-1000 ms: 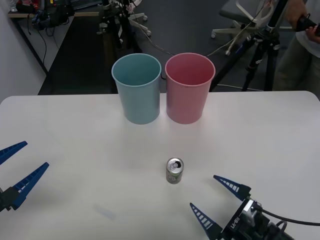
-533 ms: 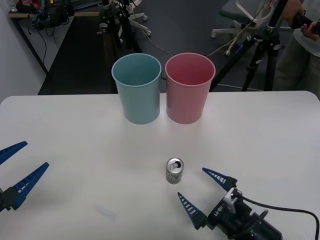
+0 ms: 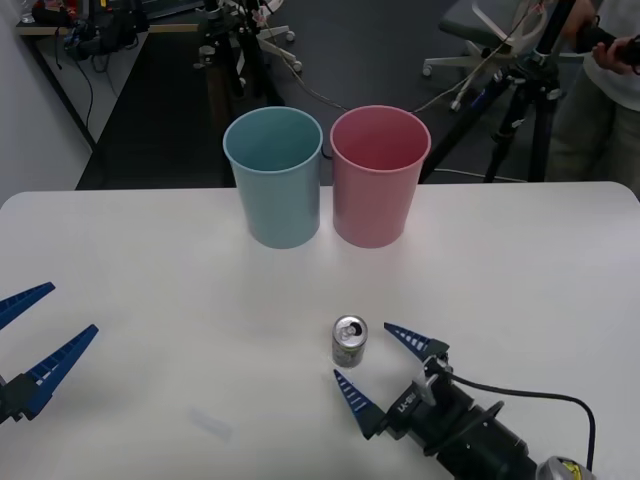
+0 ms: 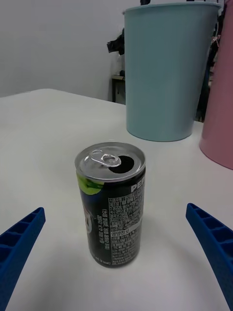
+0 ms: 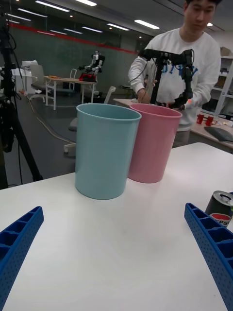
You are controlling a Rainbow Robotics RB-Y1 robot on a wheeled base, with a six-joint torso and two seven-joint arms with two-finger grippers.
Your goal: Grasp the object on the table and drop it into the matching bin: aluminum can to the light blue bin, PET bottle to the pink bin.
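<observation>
The aluminum can (image 3: 349,341) stands upright on the white table (image 3: 150,270), silver top with pull tab, dark label with a green patch (image 4: 114,206). My right gripper (image 3: 385,365) is open just right of and in front of the can, its blue fingers reaching toward both sides of it without touching. At the table's far side stand the light blue bin (image 3: 274,176) and, to its right, the pink bin (image 3: 378,174), both upright and nearly touching. My left gripper (image 3: 35,335) hangs open at the table's left edge. The can (image 5: 221,209) also shows in the left wrist view.
Bare tabletop lies between the can and the bins (image 4: 170,73). Behind the table are a tripod (image 3: 520,90), an office chair and cables on a dark floor. A person stands at the far right, away from the table.
My right gripper has moved left and forward toward the can, staying open; one finger now lies in front of the can and the other at its right. The left arm and can have not moved.
</observation>
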